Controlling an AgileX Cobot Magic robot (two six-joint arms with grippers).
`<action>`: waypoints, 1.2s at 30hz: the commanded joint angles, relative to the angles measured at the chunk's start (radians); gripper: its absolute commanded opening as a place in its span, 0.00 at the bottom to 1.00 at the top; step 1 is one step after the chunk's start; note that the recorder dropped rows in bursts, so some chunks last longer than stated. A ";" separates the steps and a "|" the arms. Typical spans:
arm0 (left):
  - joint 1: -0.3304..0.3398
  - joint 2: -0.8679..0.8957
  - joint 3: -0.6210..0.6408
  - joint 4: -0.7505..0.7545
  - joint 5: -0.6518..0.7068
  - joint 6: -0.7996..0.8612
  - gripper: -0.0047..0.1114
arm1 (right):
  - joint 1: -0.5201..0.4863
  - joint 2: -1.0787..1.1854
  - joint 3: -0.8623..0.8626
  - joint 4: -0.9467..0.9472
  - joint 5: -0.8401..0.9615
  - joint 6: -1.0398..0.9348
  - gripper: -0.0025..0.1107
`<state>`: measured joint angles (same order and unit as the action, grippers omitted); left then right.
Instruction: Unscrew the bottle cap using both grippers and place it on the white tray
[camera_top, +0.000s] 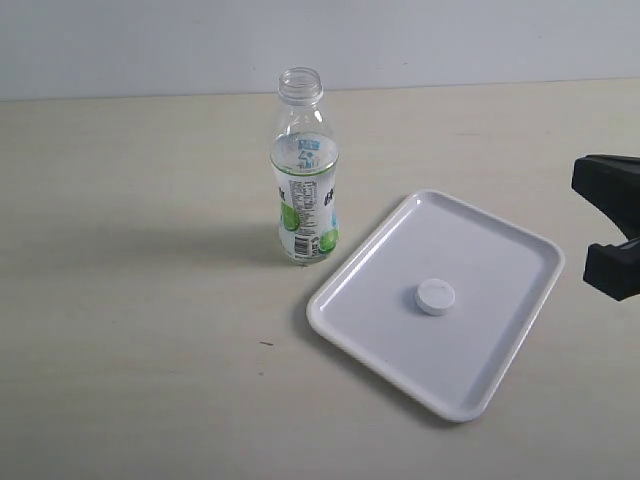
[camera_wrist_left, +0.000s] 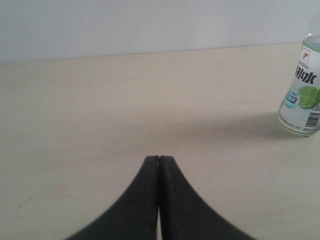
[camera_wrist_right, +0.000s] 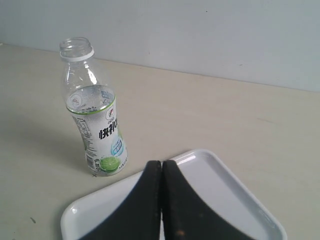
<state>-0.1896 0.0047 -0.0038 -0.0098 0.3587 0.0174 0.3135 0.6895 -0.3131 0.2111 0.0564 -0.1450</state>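
The clear bottle (camera_top: 304, 175) with its white-and-green lime label stands upright on the table, its neck open. The white bottle cap (camera_top: 436, 296) lies flat near the middle of the white tray (camera_top: 520, 250), just right of the bottle. My right gripper (camera_wrist_right: 161, 162) is shut with nothing in it, raised to the right of the tray (camera_wrist_right: 235, 195) and facing the bottle (camera_wrist_right: 95, 120); its fingers hide the cap in that view. The black end of the right arm (camera_top: 612, 185) shows at the right edge of the exterior view. My left gripper (camera_wrist_left: 159, 158) is shut and empty over bare table, away from the bottle (camera_wrist_left: 302, 95).
The beige tabletop (camera_top: 130, 300) runs back to a pale wall (camera_top: 150, 45). The left arm is out of the exterior view.
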 joint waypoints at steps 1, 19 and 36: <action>0.002 -0.005 0.004 -0.005 -0.004 0.004 0.04 | 0.001 -0.002 0.003 -0.009 -0.038 -0.009 0.02; 0.002 -0.005 0.004 -0.005 -0.004 0.004 0.04 | -0.429 -0.626 0.080 -0.012 0.035 -0.087 0.02; 0.002 -0.005 0.004 -0.005 -0.004 0.004 0.04 | -0.531 -0.689 0.170 -0.144 0.147 0.002 0.02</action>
<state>-0.1896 0.0047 -0.0038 -0.0098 0.3631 0.0182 -0.2071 0.0055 -0.1875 0.1013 0.2427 -0.1690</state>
